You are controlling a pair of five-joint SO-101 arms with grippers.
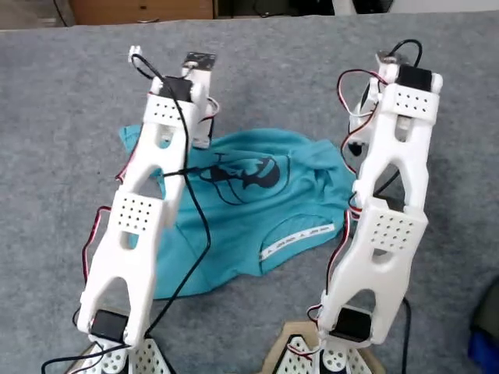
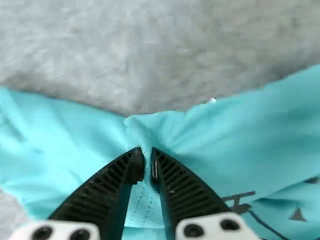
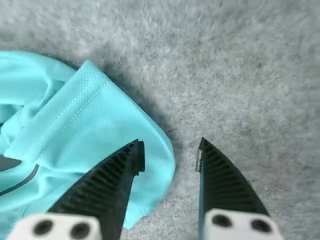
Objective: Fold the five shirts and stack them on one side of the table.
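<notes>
Where the shirt (image 1: 257, 210) lies: crumpled at the middle of the table (image 1: 70, 93), print upward.
Left gripper (image 2: 147, 165): clamped on the shirt's 11 o'clock edge.
Right gripper (image 3: 170, 155): jaws held wide at 2 o'clock, one over cloth, one over table.
In the way: the 9 o'clock side is covered by the left arm (image 1: 136, 226) and cable (image 1: 204, 222).
Around: blue object (image 1: 483, 351) at 4 o'clock.

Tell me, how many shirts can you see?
1. The teal shirt lies rumpled on the grey table; the left gripper pinches its edge, the right gripper is open at a corner. More may be hidden.
</notes>
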